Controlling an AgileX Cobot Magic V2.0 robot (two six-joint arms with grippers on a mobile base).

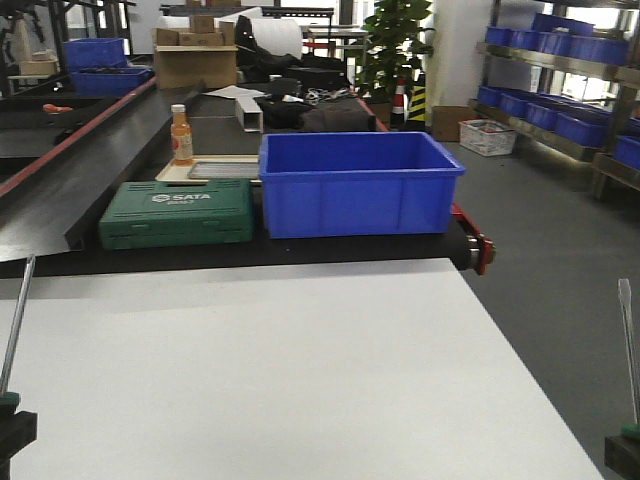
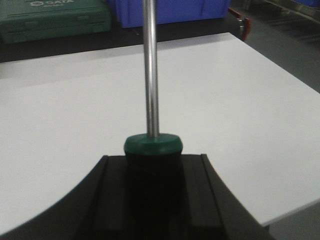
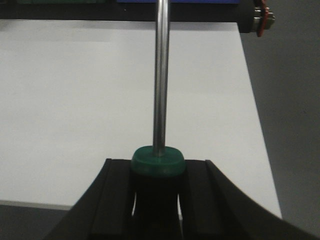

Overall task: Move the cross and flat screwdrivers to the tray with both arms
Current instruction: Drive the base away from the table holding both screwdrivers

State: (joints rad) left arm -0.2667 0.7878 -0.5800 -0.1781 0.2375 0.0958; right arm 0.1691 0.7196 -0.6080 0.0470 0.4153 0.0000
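My left gripper [image 2: 153, 162] is shut on the green-and-black handle of a screwdriver [image 2: 150, 70], whose steel shaft points forward over the white table [image 2: 240, 100]. In the front view it sits at the bottom left [image 1: 12, 425] with the shaft [image 1: 16, 320] rising from it. My right gripper [image 3: 157, 170] is shut on a second green-handled screwdriver [image 3: 161, 75], seen at the bottom right of the front view [image 1: 628, 345]. Both tips are out of the wrist views, so I cannot tell cross from flat. A shallow metal tray [image 1: 226, 170] lies on the dark bench beyond the table.
A blue plastic bin [image 1: 355, 185] and a green tool case [image 1: 178, 212] stand on the dark bench behind the table. An orange bottle [image 1: 181, 135] stands by the tray. The table's right edge drops to open floor, with shelves of blue bins [image 1: 560, 45] beyond.
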